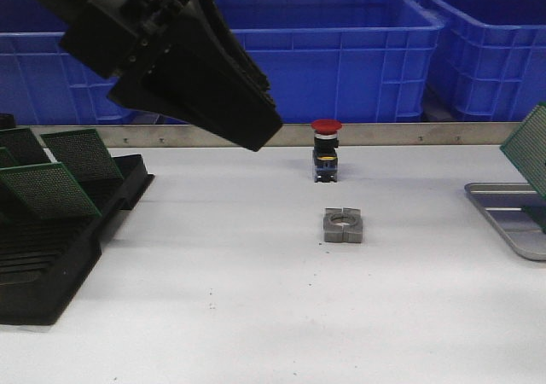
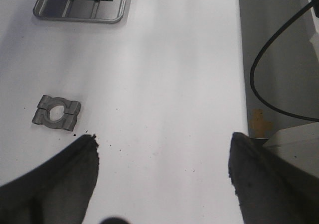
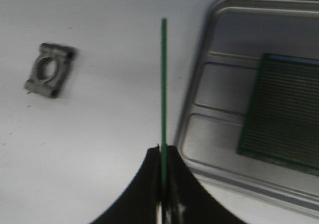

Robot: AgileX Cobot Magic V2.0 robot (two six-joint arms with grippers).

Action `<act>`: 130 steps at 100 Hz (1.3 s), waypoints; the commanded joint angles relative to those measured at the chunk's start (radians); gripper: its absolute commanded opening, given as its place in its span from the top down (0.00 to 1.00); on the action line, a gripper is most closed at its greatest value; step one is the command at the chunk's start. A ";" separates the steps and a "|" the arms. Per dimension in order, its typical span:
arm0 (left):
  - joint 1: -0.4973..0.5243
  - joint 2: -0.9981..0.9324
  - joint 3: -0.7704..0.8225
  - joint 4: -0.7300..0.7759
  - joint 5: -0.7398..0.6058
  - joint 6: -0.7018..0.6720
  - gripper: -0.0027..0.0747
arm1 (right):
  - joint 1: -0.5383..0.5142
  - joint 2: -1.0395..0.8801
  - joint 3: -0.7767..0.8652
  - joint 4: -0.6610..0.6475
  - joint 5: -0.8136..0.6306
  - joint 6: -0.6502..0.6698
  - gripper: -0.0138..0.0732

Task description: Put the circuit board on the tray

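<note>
Nearest the robot on the white counter (image 1: 256, 316), at its left, a black slotted rack (image 1: 51, 256) stands with several green perfboards (image 1: 47, 189) leaning in its slots. Beyond that, near the middle, lies a small grey metal clamp piece (image 1: 343, 225) with a round hole, and behind it a red-capped push button (image 1: 326, 149). Off to the right, the silver-grey tray (image 3: 224, 99) rests flat, its rim raised, its corners rounded and its floor ridged; one green board (image 3: 281, 112) already lies inside it. The right pincer (image 3: 163, 157) is clenched on the circuit board (image 3: 163, 84), a thin green sheet seen edge-on in the right wrist view. It stands on edge, its long axis running straight out from the fingertips, held above the tray. The left pincer (image 2: 162, 159) hangs released over bare counter, fingers well apart. Farthest back stand big blue crates (image 1: 341, 43).
</note>
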State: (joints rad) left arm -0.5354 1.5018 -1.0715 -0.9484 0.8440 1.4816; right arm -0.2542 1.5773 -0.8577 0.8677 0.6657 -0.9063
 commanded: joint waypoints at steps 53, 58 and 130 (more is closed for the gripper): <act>-0.006 -0.032 -0.030 -0.053 -0.011 -0.001 0.31 | -0.024 0.027 -0.031 0.075 -0.111 -0.006 0.33; -0.006 -0.032 -0.030 -0.053 -0.019 -0.001 0.31 | -0.025 0.022 -0.032 0.073 -0.112 -0.006 0.30; 0.319 -0.374 0.070 0.079 -0.220 -0.363 0.99 | 0.086 -0.309 0.021 0.030 -0.129 -0.052 0.91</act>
State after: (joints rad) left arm -0.2621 1.2112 -1.0138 -0.8284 0.6938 1.1575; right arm -0.2048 1.3575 -0.8398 0.8762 0.5975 -0.9402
